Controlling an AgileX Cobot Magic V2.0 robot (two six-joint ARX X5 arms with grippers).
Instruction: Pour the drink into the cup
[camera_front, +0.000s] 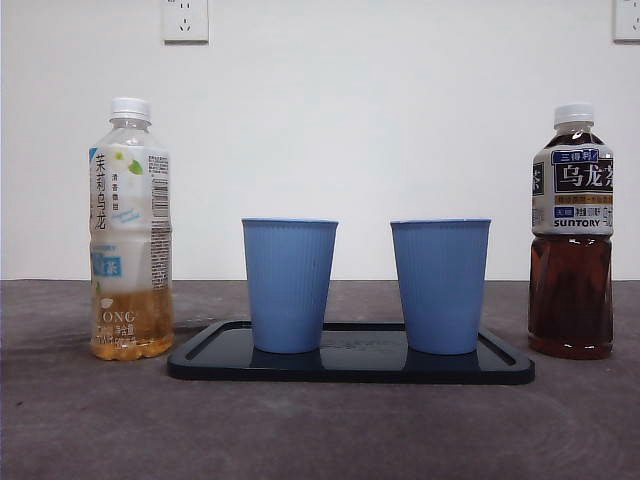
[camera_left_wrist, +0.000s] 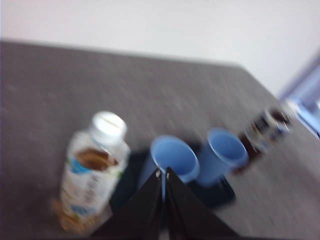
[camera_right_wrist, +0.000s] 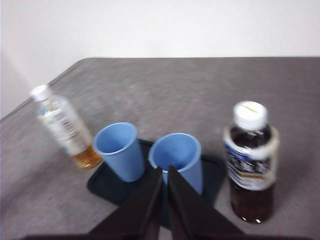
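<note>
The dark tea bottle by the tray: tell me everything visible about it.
The dark tea bottle is clear plastic with a white screw cap, still on, and a dark label with white characters and the word SUNTORY. Dark brown tea fills most of it. It stands upright on the grey table, just off one short end of the black tray, apart from both blue cups. No fingers touch it.

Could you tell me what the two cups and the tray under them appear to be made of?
The two blue cups look like matte plastic or coated paper: fine vertical ribs, thin rims, no shine. The black tray looks like glossy plastic or lacquer, since it mirrors the cup bases.
</note>
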